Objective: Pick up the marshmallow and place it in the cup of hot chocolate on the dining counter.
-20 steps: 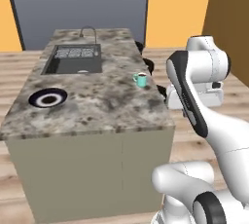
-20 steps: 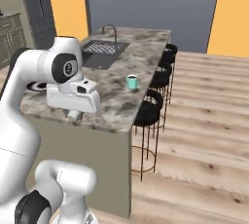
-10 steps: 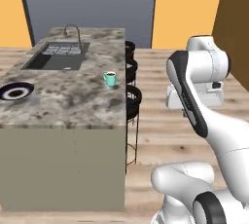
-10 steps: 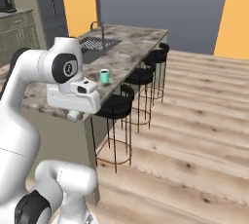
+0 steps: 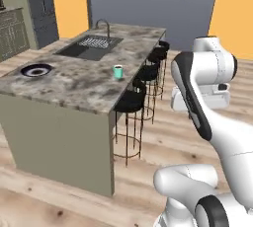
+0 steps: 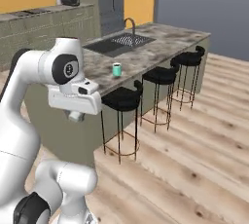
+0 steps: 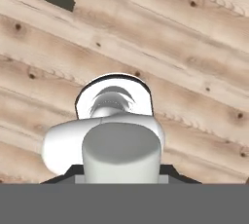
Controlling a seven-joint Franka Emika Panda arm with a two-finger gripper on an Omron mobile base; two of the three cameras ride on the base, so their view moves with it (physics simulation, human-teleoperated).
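The small teal mug of dark brown hot chocolate (image 5: 117,72) (image 6: 116,69) stands on the mottled grey-brown granite dining counter (image 5: 74,85) (image 6: 160,40), close to the edge above the black round bar stools (image 5: 130,101) (image 6: 124,98). No writing is legible on it. The tiny white marshmallow is too small to make out. The dark-blue-rimmed round plate (image 5: 36,69) sits near the counter's near corner, well apart from the mug; the dark sink basin (image 5: 89,47) (image 6: 119,43) lies beyond. Open plank floor (image 7: 185,47) flanks the stools. Since 0.5 s ago the whole scene has shifted, so the base has driven. Gripper state: cannot tell.
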